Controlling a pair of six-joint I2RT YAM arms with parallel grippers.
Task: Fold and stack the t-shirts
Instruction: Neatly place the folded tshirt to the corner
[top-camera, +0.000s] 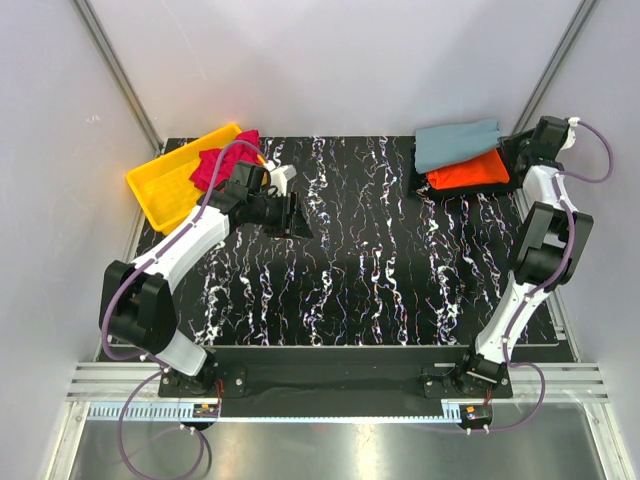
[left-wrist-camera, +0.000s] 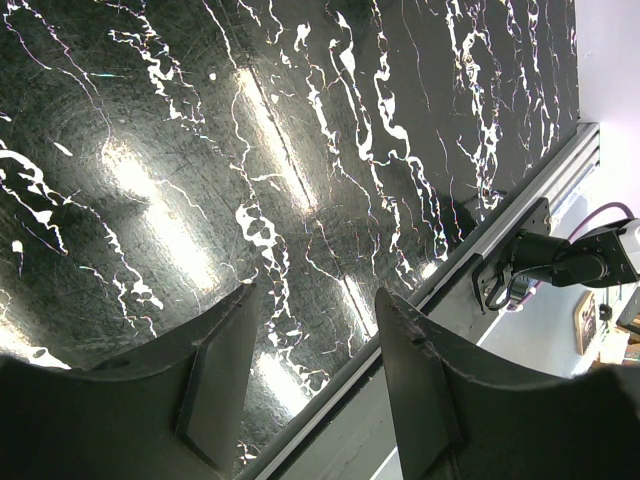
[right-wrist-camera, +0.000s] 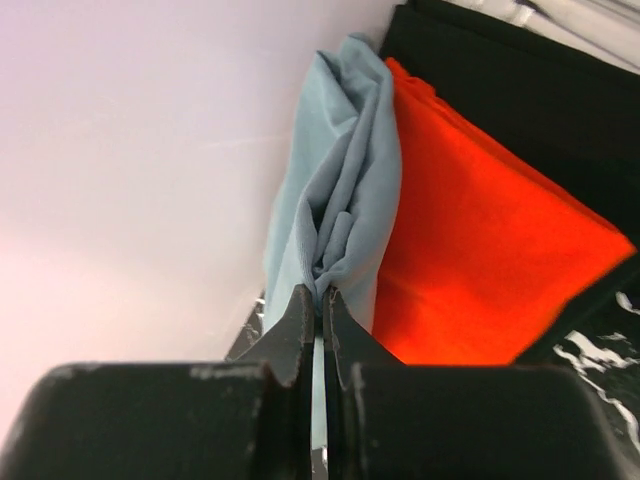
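Observation:
A folded grey-blue t-shirt (top-camera: 458, 143) lies on a folded orange t-shirt (top-camera: 470, 172) at the table's far right corner. My right gripper (right-wrist-camera: 320, 298) is shut, pinching a bunched fold at the right end of the grey-blue t-shirt (right-wrist-camera: 340, 190), with the orange t-shirt (right-wrist-camera: 480, 260) beside it. A crimson-magenta t-shirt (top-camera: 222, 160) lies crumpled in the yellow bin (top-camera: 170, 185) at the far left. Just right of that bin my left gripper (top-camera: 295, 215) hangs over bare table; its jaws (left-wrist-camera: 315, 295) are open with nothing between them.
The black marbled table top (top-camera: 370, 260) runs between the two arms. The grey back wall stands close behind the shirt stack. In the left wrist view, the table's metal front rail (left-wrist-camera: 450, 290) and the right arm's base (left-wrist-camera: 560, 265) show.

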